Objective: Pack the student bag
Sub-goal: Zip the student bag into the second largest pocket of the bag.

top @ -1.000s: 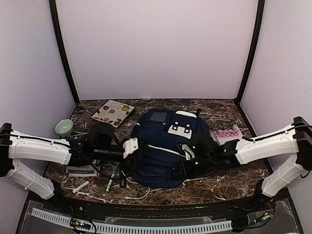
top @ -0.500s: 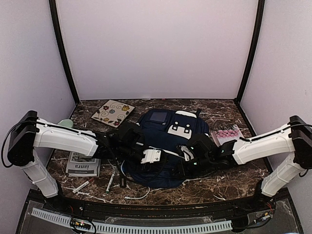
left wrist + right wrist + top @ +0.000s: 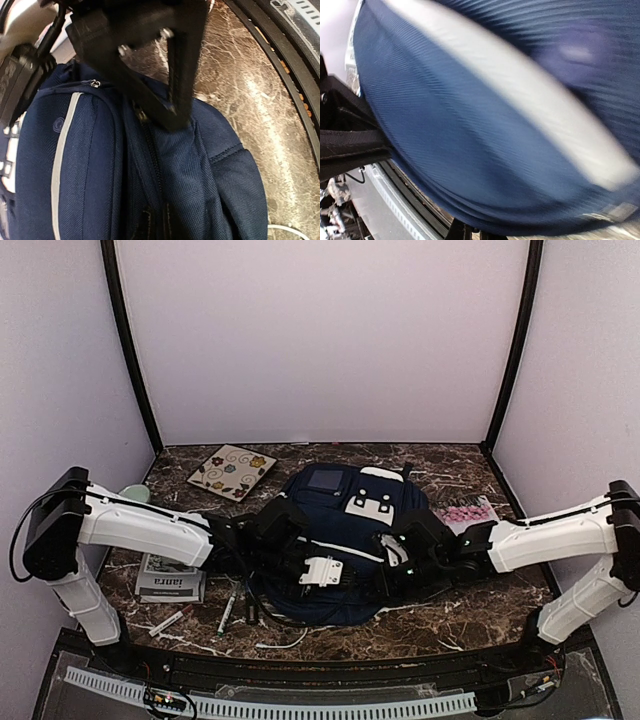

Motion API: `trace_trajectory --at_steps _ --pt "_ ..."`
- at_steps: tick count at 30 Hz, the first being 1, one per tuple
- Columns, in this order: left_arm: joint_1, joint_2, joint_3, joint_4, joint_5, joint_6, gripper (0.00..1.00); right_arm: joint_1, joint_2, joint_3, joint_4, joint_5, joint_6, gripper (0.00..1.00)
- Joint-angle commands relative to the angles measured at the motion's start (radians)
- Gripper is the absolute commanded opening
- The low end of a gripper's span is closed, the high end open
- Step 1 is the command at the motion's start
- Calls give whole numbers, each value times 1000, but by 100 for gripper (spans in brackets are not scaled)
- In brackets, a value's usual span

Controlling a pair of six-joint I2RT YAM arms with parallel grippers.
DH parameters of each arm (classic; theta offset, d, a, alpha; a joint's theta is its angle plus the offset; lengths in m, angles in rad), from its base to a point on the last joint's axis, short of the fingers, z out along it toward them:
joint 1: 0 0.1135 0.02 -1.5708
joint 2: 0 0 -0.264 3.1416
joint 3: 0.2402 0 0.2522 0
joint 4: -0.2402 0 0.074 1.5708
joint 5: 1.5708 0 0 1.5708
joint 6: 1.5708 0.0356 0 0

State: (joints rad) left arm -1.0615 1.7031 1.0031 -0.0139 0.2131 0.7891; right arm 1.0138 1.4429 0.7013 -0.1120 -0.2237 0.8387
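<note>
The student bag [image 3: 345, 525], navy with white trim, lies flat in the middle of the table. My left gripper [image 3: 347, 578] reaches across its near part. In the left wrist view the left gripper [image 3: 157, 227] is shut, pinching the fabric of the student bag [image 3: 90, 165] beside a zipper. My right gripper [image 3: 385, 573] comes in from the right. Seen from the left wrist, the right gripper [image 3: 175, 112] is shut on a fold of the same fabric. Blurred navy cloth of the student bag [image 3: 470, 125] fills the right wrist view, with the right gripper [image 3: 470, 232] barely showing at the bottom edge.
A floral card [image 3: 232, 471] lies at the back left, with a green bowl [image 3: 131, 494] half hidden behind my left arm. A booklet [image 3: 170, 582], pens [image 3: 230, 612] and a white cable [image 3: 285, 642] lie front left. A book with a pink floral cover sits right of the bag.
My left arm has moved a little further right and down onto the bag, and its gripper has gone from open to shut on the fabric. The right arm has shifted slightly.
</note>
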Motion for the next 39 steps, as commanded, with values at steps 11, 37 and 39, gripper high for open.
trace_trajectory --at_steps 11,37,39 --pt "-4 -330 -196 -4 -188 49 0 -420 -275 108 -543 366 -257 0" --pt "-50 -344 -174 -194 -83 78 0 -616 93 545 -932 446 -623 0" --pt "-59 -318 -151 -227 -41 59 0 -647 137 548 -922 485 -632 0"
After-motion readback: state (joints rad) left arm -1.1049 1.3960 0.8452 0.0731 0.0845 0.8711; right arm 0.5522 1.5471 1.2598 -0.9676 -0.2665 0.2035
